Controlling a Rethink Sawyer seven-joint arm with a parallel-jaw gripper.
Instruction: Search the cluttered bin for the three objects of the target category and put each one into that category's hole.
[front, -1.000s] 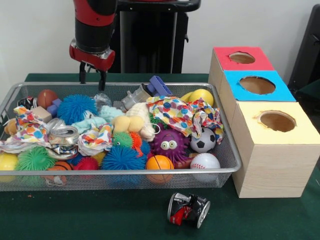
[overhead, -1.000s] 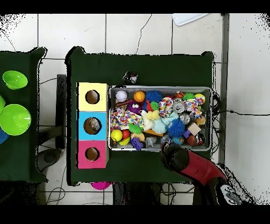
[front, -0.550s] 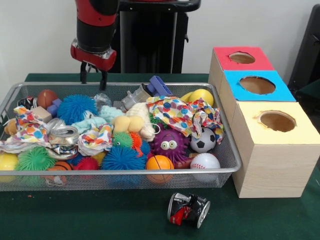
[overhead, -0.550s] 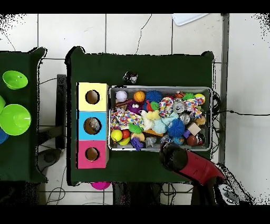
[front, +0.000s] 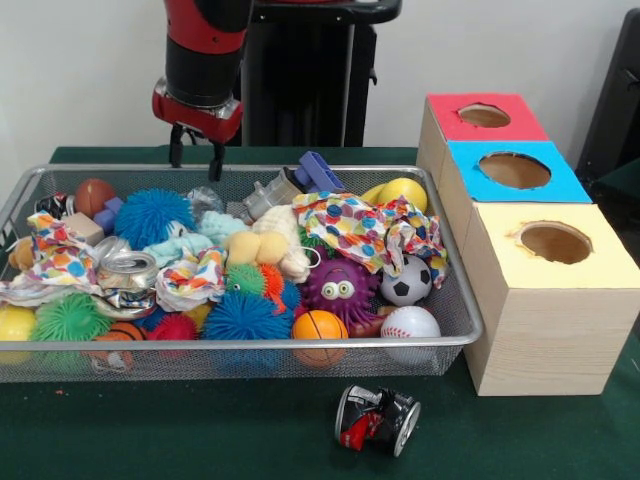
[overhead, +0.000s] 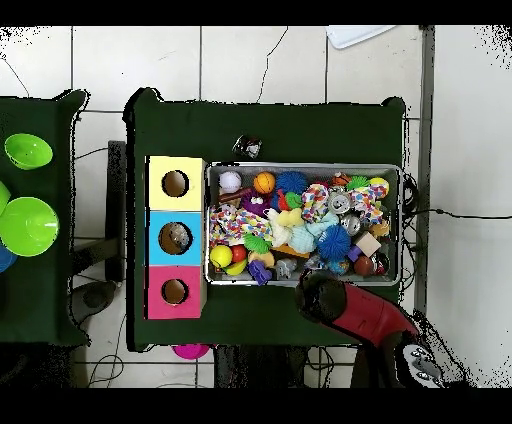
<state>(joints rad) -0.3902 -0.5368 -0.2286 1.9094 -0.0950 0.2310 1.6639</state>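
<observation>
End effector (front: 196, 157) spread, empty, above far rim of bin (front: 240, 345). Bin full; no sorting visible; crushed can (front: 377, 419) on surface.

Finding no readable words, numbers or brand marks anywhere; printing on the crushed can (front: 377, 418), well apart from the gripper (front: 196, 163), staying illegible.

— What is lying just below the gripper (front: 196, 160)?
— A wire-mesh metal bin (front: 455, 300) holding rubbery spiky balls (front: 150, 215), crinkled patterned cloth (front: 365, 228) and a shiny crushed can (front: 128, 272).
— And off to its side?
— Wood-grain boxes (front: 540, 300) showing matt coloured paper tops.
</observation>
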